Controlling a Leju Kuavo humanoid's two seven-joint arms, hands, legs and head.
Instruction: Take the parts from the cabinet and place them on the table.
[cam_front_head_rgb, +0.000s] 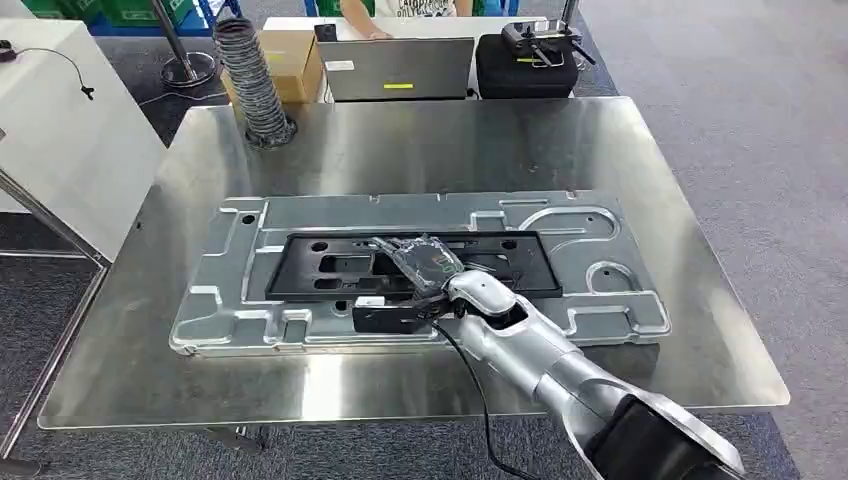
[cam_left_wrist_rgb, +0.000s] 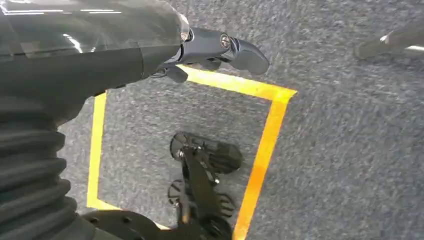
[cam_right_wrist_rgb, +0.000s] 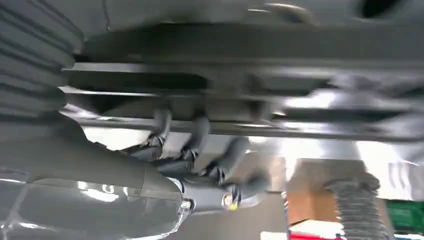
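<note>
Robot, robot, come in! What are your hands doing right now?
Right hand moving above black frame atop metal panel. Left hand hanging over floor, holding nothing. Nothing in the way.

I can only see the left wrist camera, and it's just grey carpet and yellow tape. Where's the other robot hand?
Observer: The right robot hand is out over the table, moving above a black frame.
Operator: What's the frame lying on?
Observer: On a big silver metal panel, which lies flat on the steel table.
Operator: Is anybody there?
Observer: Yes, a person is at the far end, behind a grey laptop.
</note>
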